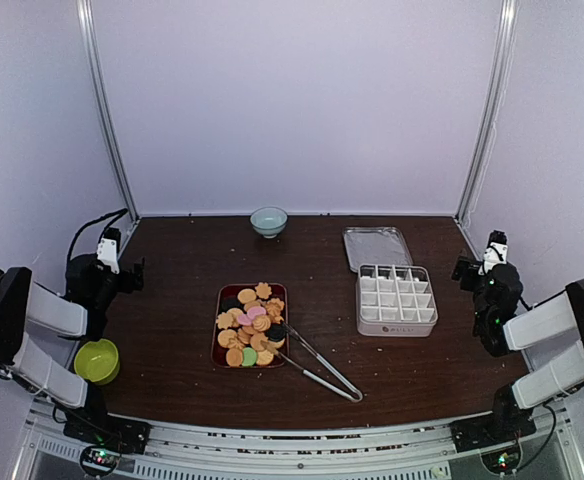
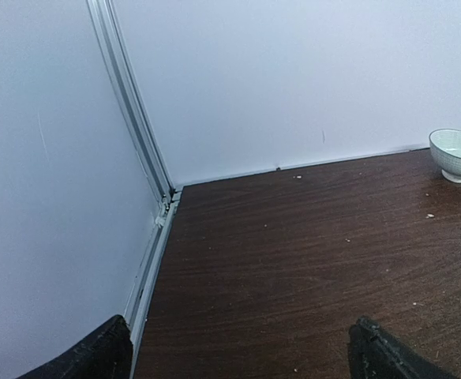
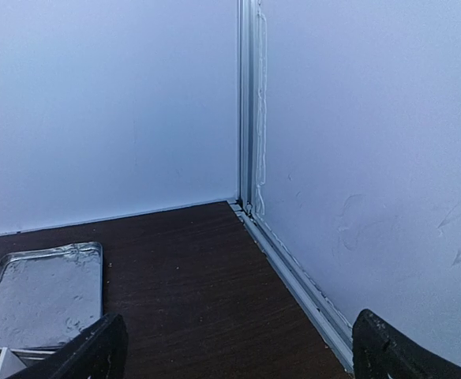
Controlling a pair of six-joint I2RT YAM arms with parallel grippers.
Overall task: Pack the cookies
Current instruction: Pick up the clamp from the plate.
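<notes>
The dark table (image 1: 172, 300) carries a white divided box (image 1: 397, 298) right of centre, its silver lid (image 1: 377, 247) just behind, and at centre a red tray (image 1: 216, 345) heaped with the cookies (image 1: 252, 322). Tongs (image 1: 317, 362) slant from the tray toward lower right. The 2 claws, left gripper (image 2: 238, 359) and right gripper (image 3: 242, 355), gape empty at the side edges; the left is nearer the cookies. Only the top view shows them; the wrist views catch just a pale bowl (image 2: 456, 154) and the lid.
</notes>
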